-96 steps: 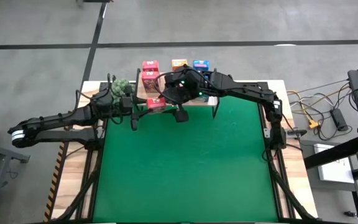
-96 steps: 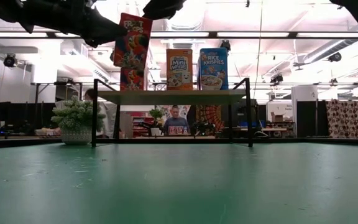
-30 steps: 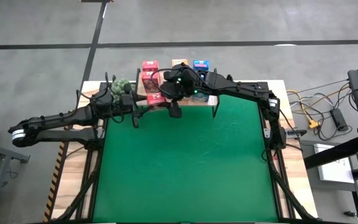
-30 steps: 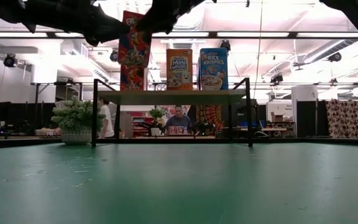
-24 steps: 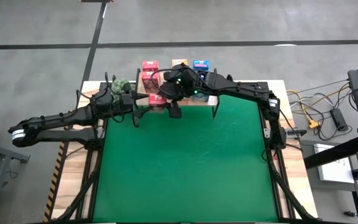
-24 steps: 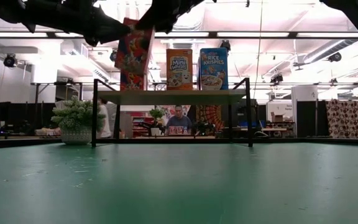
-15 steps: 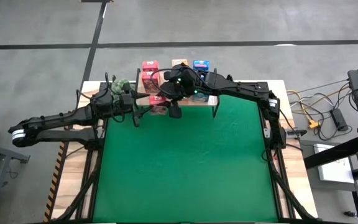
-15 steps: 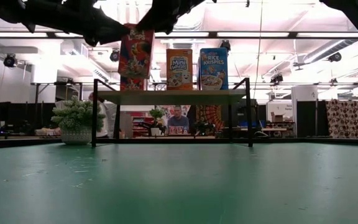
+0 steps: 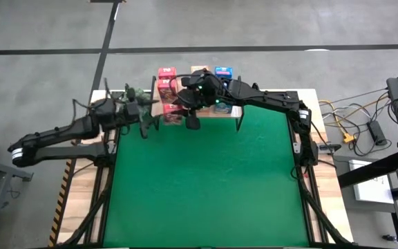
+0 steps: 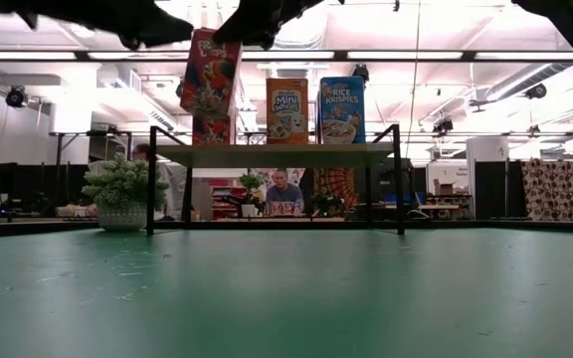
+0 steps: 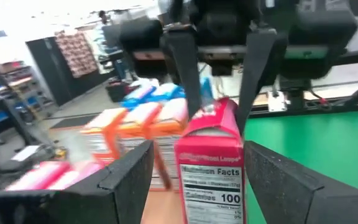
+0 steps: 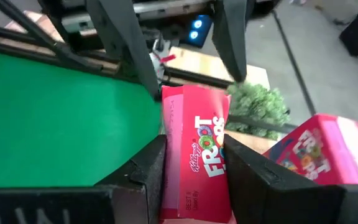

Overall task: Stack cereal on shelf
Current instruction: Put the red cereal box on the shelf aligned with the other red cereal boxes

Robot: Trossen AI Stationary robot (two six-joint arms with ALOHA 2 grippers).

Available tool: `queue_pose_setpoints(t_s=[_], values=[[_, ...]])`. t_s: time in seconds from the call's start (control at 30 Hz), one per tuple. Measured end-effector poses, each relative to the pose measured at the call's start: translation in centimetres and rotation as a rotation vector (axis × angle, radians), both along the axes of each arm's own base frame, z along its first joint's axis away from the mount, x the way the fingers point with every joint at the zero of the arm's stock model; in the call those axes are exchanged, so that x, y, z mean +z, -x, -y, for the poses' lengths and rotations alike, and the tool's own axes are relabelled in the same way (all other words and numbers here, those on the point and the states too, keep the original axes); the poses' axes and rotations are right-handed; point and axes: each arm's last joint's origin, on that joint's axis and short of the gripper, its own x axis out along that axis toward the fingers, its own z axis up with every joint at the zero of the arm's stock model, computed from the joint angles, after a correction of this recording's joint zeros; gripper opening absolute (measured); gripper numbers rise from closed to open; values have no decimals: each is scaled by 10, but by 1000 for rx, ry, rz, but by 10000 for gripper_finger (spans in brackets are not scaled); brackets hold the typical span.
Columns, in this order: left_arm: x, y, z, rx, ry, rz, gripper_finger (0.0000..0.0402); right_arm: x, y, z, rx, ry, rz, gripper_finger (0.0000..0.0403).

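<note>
While the left claw [image 11: 194, 180] hangs spread apart, the right claw [image 12: 191, 158] pinches the pink-red cereal box [image 12: 197, 158].

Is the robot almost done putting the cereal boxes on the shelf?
Partly. An orange box, a blue box and a lower red box stand on the shelf; more behind can't be counted. In hand: the right gripper holds a tilted red box above the lower one. The left gripper is open nearby. Left: setting it down.

Green mat [image 9: 213, 187] open for passage; shelf [image 10: 277, 154] rear-left crowded: boxes, plant [image 10: 122, 187], both arms.
</note>
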Motion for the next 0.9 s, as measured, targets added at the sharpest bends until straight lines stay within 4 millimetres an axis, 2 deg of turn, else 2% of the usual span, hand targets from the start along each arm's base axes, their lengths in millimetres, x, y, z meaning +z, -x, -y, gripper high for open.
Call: queue_pose_setpoints(t_s=[0.2, 0.37, 0.53, 0.67, 0.9], values=[[37, 22, 6, 65, -1, -4, 230, 4, -1, 7, -8, 40, 46, 125], [53, 30, 9, 63, 26, 45, 230, -7, -11, 18, -27, 61, 80, 126], [49, 32, 10, 61, 49, 52, 230, -25, -19, 33, -54, 79, 54, 124], [40, 30, 9, 62, 69, 34, 230, -26, -16, 44, -78, 90, 50, 127], [36, 26, 8, 62, 84, 27, 230, -26, -15, 46, -77, 106, 46, 151]])
